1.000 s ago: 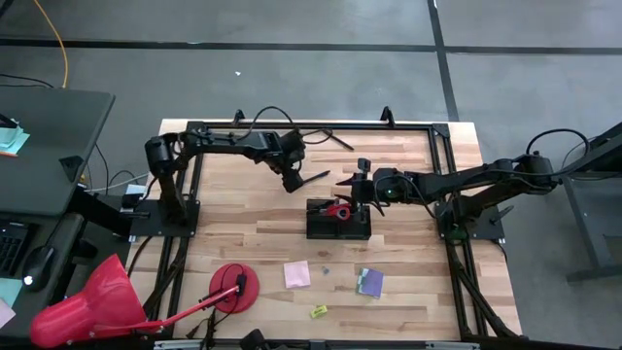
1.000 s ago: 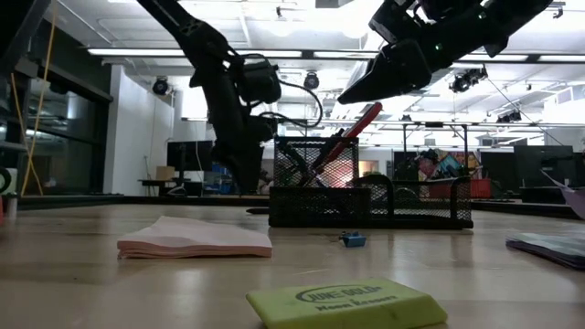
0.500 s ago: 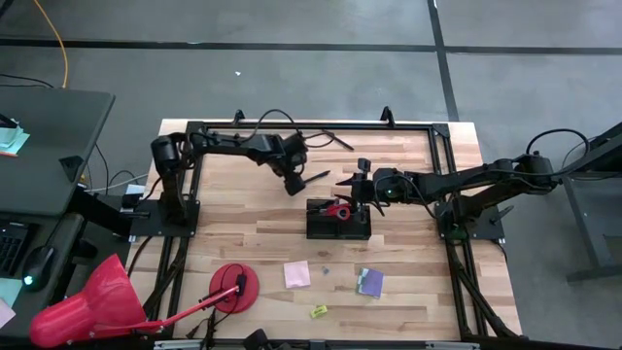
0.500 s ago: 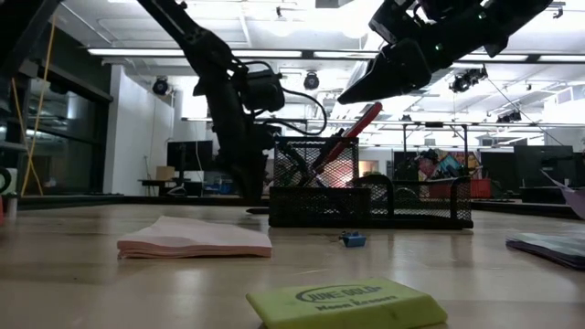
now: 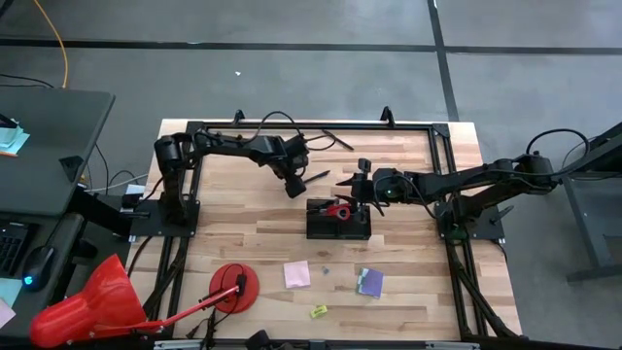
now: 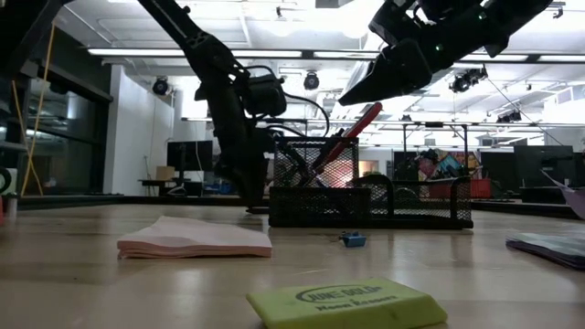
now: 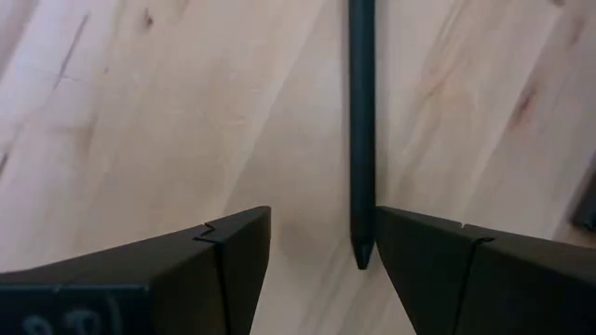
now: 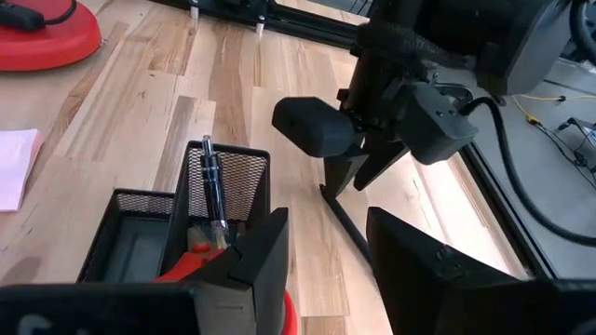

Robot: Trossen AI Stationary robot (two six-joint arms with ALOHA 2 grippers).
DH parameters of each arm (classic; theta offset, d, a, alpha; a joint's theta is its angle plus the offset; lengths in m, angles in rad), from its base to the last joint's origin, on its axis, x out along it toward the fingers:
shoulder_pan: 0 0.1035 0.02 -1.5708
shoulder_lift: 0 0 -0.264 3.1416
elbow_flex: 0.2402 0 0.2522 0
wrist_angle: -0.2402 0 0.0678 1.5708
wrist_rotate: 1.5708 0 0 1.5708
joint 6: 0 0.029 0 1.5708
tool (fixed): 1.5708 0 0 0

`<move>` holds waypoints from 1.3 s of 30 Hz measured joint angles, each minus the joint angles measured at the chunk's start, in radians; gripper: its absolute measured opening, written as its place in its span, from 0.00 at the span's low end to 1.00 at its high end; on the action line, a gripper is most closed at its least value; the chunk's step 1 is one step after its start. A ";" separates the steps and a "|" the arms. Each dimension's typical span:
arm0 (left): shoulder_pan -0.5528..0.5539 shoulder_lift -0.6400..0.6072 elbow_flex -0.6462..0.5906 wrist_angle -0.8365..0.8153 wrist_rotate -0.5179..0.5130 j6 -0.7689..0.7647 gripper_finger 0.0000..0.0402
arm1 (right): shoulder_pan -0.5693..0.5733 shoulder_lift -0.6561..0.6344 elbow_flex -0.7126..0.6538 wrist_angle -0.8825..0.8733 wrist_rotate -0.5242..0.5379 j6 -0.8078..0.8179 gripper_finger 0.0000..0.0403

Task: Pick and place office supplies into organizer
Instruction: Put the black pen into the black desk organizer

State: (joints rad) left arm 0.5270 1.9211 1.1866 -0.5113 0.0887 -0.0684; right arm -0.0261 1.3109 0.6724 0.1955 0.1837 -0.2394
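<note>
Down on the worktop (image 5: 253,219) | dark pen (image 7: 360,130) lies flat between left hand (image 7: 317,244) fingers, spread wide | organizer (image 5: 338,221) holds red scissors (image 5: 337,208) | right hand (image 8: 326,244) open above it | yellow eraser (image 6: 345,303), lettering readable

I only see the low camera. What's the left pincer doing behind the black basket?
Observer: Its wrist camera shows the left pincer open, one finger on either side of a dark pencil lying on the wood.
Operator: Is it squeezing it?
Observer: Not yet. The fingers are apart, with the pencil close to one of them.
Operator: And the right pincer?
Observer: The right pincer is open too. Its wrist camera shows a pen standing in the mesh cup of the organizer.
</note>
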 joint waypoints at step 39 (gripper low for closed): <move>-0.017 0.053 0.002 0.076 -0.055 0.155 0.30 | 0.000 0.047 0.002 0.008 -0.013 0.019 0.34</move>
State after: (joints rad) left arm 0.5102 1.9744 1.1889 -0.4357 0.0334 0.0862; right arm -0.0257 1.3575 0.6743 0.2032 0.1712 -0.2202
